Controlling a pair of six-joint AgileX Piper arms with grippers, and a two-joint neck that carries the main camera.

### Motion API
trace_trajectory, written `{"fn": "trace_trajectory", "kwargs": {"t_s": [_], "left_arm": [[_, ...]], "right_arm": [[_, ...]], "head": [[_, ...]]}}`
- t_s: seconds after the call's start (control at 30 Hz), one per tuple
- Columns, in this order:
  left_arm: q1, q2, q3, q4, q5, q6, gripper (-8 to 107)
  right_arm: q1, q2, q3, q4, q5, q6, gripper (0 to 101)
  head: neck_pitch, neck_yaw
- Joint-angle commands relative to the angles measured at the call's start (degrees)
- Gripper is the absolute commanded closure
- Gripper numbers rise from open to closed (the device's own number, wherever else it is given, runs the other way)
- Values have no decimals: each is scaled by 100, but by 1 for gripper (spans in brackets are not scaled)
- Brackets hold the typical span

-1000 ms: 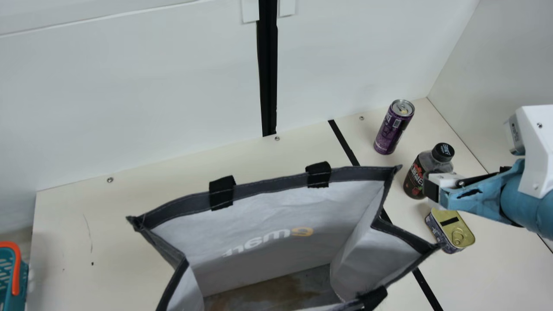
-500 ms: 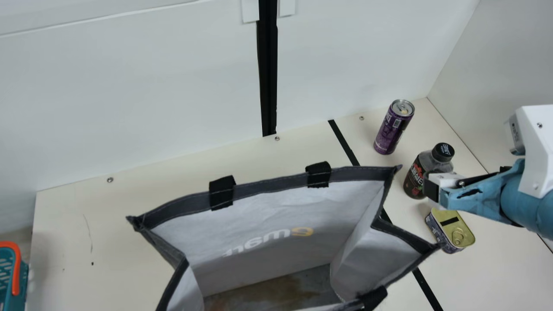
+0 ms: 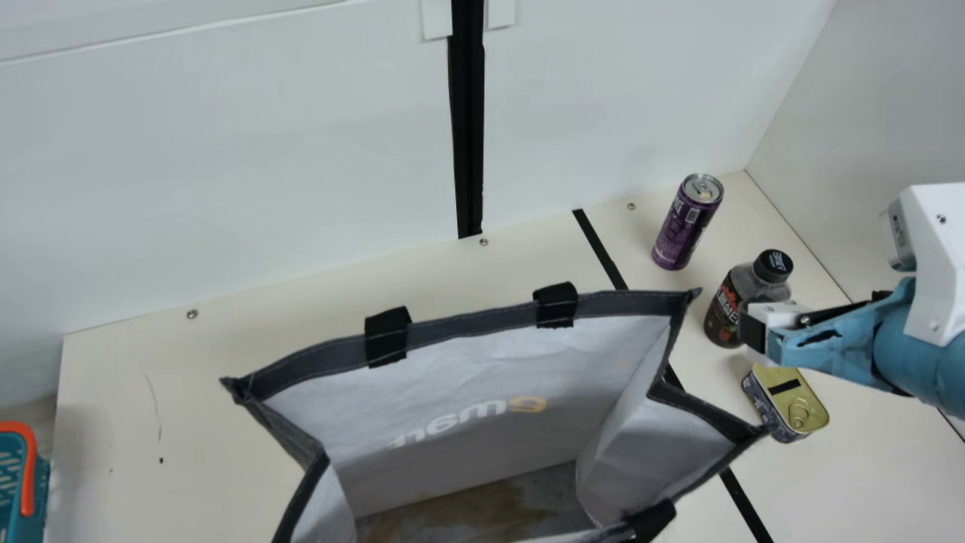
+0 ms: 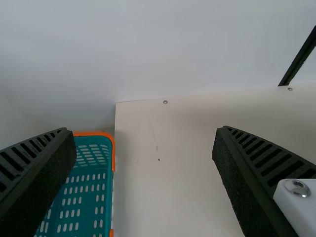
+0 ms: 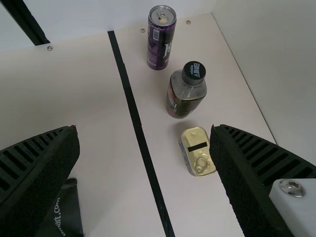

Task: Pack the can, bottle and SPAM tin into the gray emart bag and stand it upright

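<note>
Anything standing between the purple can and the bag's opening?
Only the raised far side of the gray bag itself, so the purple can would likely need lifting over its rim; the bottle stands off to one side.

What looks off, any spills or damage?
Brown blotches inside the gray bag, on its floor: possibly stains. Left of it, the table has a thin scratch and dark speck. Can, bottle and tin look fine.
</note>
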Motion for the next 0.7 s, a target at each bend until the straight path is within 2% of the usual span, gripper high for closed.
{"fn": "trace_trajectory", "kwargs": {"t_s": [0.0, 0.33, 0.67], "left_arm": [[-262, 120, -141, 120, 18, -72, 9], [-1079, 697, -834, 494, 83, -183, 9], [-1626, 1231, -1459, 670, 12, -13, 9]], "right_arm": [[0, 0, 0, 0, 0, 0, 6], [0, 0, 0, 0, 0, 0, 6], [0, 0, 0, 0, 0, 0, 6]], "head": [[-130, -14], [-130, -14], [-130, -14]]}}
